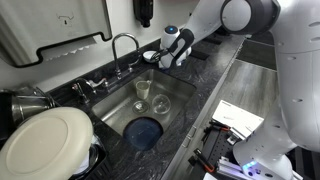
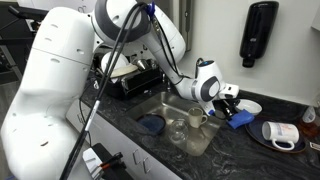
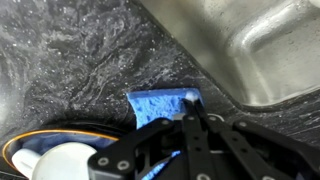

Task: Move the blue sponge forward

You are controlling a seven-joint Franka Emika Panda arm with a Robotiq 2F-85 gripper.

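Observation:
The blue sponge (image 3: 158,106) is over the dark speckled counter between the sink and a dark plate. It also shows in an exterior view (image 2: 239,120), partly behind the gripper. My gripper (image 3: 192,100) is nearly shut, fingers pressed together with the sponge between them. Its tips rest at the sponge's right edge, by the sink rim. In the exterior views the gripper (image 2: 228,108) (image 1: 166,56) is low over the counter behind the sink. The sponge is hidden in the exterior view with the faucet.
The steel sink (image 1: 172,88) holds a beige mug, a glass (image 1: 142,90) and a dark-blue round dish (image 1: 143,131). A faucet (image 1: 125,44) stands behind it. A dark plate with a white mug (image 2: 280,133) (image 3: 60,160) sits next to the sponge. A large white plate (image 1: 48,140) stands in a rack.

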